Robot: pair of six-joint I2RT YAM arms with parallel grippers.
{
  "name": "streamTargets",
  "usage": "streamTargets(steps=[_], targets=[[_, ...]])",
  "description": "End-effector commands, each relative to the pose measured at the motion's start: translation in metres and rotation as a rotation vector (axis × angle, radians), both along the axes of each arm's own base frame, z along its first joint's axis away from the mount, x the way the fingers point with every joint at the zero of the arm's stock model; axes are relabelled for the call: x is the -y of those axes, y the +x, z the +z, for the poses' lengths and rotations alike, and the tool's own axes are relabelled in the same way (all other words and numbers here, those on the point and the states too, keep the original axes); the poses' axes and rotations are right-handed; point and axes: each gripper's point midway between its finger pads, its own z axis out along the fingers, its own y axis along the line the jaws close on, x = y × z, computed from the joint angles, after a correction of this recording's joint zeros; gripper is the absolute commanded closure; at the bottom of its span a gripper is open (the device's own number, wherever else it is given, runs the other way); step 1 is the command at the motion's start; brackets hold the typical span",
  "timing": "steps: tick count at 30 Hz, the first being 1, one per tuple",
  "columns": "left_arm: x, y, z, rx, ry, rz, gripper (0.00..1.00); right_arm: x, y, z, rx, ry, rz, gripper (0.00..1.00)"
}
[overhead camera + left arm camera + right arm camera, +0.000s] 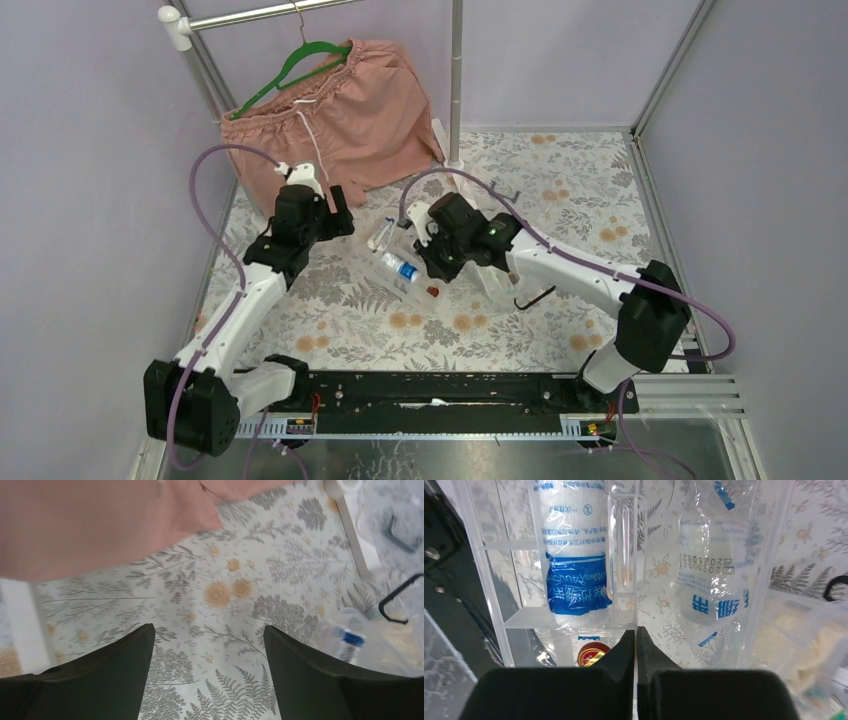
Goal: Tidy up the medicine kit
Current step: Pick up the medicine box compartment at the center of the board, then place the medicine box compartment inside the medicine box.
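- The right gripper [636, 635] is closed, its two fingers pinching a thin clear wall between them
- Its tips hang over the medicine kit [479, 565], right at a clear divider wall; they hold the kit by it
- Ahead and to the left of the tips a bandage roll [574, 545] lies in its compartment; ahead and to the right is a sealed pack [714, 565]; a red-capped bottle [591, 653] sits just left of the tips
- The left gripper [209, 645] stands wide open and empty over the table [240, 545], with the pink shorts [90, 520] ahead of its left finger and a small bottle [350, 641] just outside its right finger
- Risk: pressed-together tips pushing down would likely shove the light box or jam on the divider rather than pick anything up
- Risk: the left jaws, reaching forward, could snag the cloth
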Motion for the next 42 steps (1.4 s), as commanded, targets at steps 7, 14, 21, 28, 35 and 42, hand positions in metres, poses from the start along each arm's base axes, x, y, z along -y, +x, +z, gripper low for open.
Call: streamTargets(steps=[7,14,21,28,35,42], targets=[[-0.053,-0.011,0.052,0.234,0.021,0.271,0.08,0.018,0.005,0.059,-0.015,-0.081,-0.167,1.0],[-0.048,-0.007,0.044,0.196,0.022,0.253,0.06,0.065,0.02,0.073,0.019,-0.163,-0.303,1.0],[-0.046,-0.006,0.04,0.183,0.019,0.24,0.06,0.135,0.043,0.074,0.045,-0.199,-0.459,1.0],[-0.044,-0.005,0.038,0.175,0.021,0.232,0.05,0.18,0.048,0.057,0.07,-0.312,-0.543,1.0],[-0.04,-0.003,0.034,0.16,0.015,0.214,0.05,0.204,0.047,0.046,0.076,-0.375,-0.575,1.0],[-0.038,-0.001,0.034,0.157,0.014,0.205,0.05,0.213,0.039,0.042,0.062,-0.381,-0.558,1.0]])
